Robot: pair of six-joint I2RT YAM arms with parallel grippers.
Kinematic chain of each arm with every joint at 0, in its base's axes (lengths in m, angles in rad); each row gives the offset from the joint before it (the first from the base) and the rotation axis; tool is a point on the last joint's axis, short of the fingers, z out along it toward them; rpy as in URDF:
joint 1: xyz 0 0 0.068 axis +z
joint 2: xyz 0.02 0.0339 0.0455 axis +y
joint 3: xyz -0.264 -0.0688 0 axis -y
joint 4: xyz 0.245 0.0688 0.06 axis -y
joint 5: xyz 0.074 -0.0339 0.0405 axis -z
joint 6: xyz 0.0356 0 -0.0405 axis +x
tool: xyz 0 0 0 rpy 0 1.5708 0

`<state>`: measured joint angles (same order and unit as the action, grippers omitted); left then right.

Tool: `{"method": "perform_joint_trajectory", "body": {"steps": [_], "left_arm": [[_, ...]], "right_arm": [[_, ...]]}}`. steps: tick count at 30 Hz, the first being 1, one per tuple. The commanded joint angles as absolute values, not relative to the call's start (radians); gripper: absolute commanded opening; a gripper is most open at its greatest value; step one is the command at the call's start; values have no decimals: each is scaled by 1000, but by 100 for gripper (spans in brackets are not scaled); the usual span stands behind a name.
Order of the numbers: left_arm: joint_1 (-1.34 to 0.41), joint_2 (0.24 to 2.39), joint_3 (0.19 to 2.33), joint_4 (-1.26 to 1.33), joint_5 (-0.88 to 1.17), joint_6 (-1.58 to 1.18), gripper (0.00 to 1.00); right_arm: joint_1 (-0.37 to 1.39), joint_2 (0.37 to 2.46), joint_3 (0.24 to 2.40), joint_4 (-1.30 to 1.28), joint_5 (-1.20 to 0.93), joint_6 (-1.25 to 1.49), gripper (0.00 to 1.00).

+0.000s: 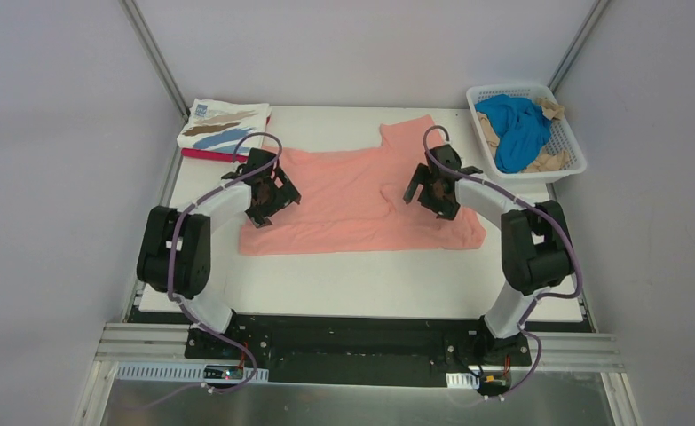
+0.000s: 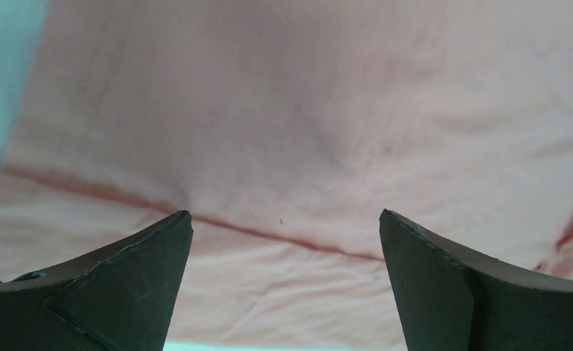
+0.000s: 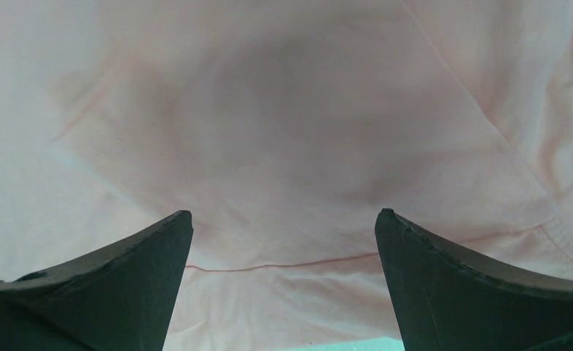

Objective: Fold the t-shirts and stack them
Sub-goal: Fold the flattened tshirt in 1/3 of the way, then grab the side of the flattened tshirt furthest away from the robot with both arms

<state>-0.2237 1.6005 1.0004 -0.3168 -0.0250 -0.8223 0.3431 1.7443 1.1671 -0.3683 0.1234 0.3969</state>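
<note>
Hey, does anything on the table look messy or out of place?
Nothing spilled or damaged. The salmon-pink cloth t-shirt lies rumpled and unevenly half-folded mid-table; a bright blue t-shirt sits crumpled in the white plastic lattice basket.

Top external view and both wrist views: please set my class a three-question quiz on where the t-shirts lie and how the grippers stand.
1. True or false: the salmon-pink t-shirt lies spread on the table.
2. Where is the bright blue t-shirt? A: in the white basket. B: flat on the table. C: hanging from an arm.
3. Fill the gap: over the pink cloth, the left gripper and the right gripper are both ____.

Key: 1 true; 2 A; 3 open.
</note>
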Motion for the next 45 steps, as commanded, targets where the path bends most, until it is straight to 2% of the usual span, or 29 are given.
{"method": "perform_joint_trajectory", "body": {"steps": [1, 5, 14, 22, 29, 38, 42, 45], "left_arm": [[-226, 1710, 1016, -317, 28, -810, 99], [-238, 1687, 940, -315, 25, -834, 99], [-301, 1404, 647, -338, -40, -925, 99], [-305, 1229, 518, -373, -65, -959, 99], [-308, 1124, 478, -487, -65, -1035, 99], [-309, 984, 398, -522, -65, -1072, 99], [-308, 979, 433, -522, -78, -1043, 99], [-309, 973, 508, -522, -85, -996, 99]], "right_arm": [[340, 1720, 1100, -400, 141, 457, 99], [338, 1634, 998, -425, 178, 492, 99], [340, 1331, 699, -514, 139, 581, 99], [384, 1093, 501, -560, -62, 687, 99], [385, 968, 502, -649, -7, 701, 99], [387, 981, 500, -655, -13, 686, 99], [386, 960, 532, -647, -8, 675, 99], [385, 939, 618, -690, 79, 638, 100]]}}
